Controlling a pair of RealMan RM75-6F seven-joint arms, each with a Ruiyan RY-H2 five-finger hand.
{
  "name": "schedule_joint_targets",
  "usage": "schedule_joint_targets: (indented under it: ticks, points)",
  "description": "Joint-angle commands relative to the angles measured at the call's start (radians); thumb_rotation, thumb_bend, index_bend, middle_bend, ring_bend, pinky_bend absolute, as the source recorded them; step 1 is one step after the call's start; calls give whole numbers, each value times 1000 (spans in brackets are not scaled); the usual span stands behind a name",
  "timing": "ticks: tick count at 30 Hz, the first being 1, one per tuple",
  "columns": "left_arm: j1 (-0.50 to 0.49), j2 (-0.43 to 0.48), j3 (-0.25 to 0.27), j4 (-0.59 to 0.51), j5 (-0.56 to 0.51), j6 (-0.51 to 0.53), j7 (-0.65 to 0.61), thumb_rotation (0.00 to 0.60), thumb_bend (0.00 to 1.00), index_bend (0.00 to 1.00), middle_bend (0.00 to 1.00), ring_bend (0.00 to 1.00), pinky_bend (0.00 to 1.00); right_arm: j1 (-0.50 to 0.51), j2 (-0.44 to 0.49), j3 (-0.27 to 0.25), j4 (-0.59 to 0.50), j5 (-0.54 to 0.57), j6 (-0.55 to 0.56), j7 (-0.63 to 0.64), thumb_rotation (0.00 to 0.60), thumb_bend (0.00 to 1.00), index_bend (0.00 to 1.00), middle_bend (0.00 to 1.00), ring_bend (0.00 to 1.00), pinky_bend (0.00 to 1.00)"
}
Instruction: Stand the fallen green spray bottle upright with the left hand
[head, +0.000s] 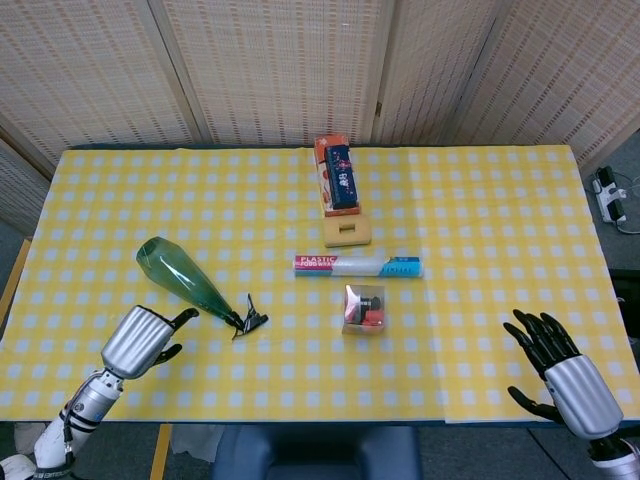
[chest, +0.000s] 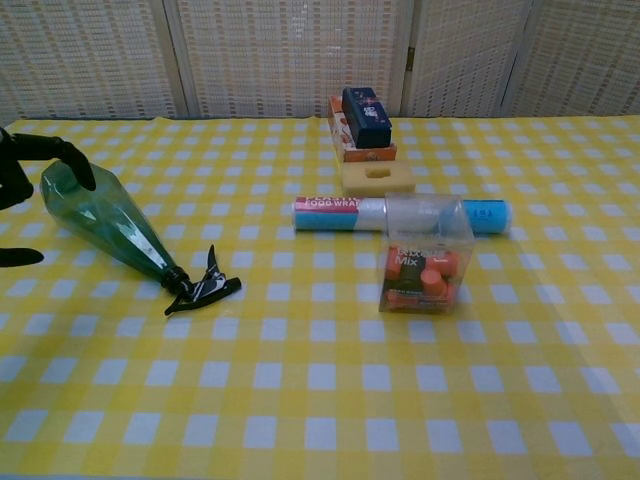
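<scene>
Orange pieces (chest: 432, 282) fill clear box (chest: 428, 225) beside fallen green spray bottle (head: 183, 277).

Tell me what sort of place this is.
Probably an indoor robot test setup: a table in yellow checked cloth, woven folding screens behind, and assorted items laid out like the fallen green spray bottle.

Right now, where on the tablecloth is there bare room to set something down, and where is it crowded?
Free: the wide stretch between the plastic wrap roll and the right hand, the far-left cloth beyond the green spray bottle, and the near strip in front of the clear box. Crowded: the centre column, where stacked boxes, a sponge, roll and clear box line up. The left hand is beside the bottle.
</scene>
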Motion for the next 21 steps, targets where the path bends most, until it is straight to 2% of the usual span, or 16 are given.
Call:
schedule_joint_targets:
  ticks: [1, 8, 16, 21]
  points:
    - [-45, -35, -16, 8, -24, -72, 84, 600, 205, 390, 1000, 1000, 1000, 2, -3, 0, -5, -5, -2, -7, 600, 259, 0, 0, 0, 0]
    - [-94, -42, -26, 12, -130, -217, 153, 600, 214, 396, 1000, 1000, 1000, -1, -5, -6, -6, -3, -8, -22, 600, 258, 0, 0, 0, 0]
    - [-132, -44, -46, -32, -192, -269, 247, 600, 212, 397, 1000, 1000, 1000, -37, 3, -14, -1, 5, 41, -11, 600, 259, 0, 0, 0, 0]
    - [-160, -82, -63, -30, -268, -319, 307, 600, 212, 399, 1000, 1000, 1000, -52, 4, -24, 5, -14, 67, 1, 600, 258, 0, 0, 0, 0]
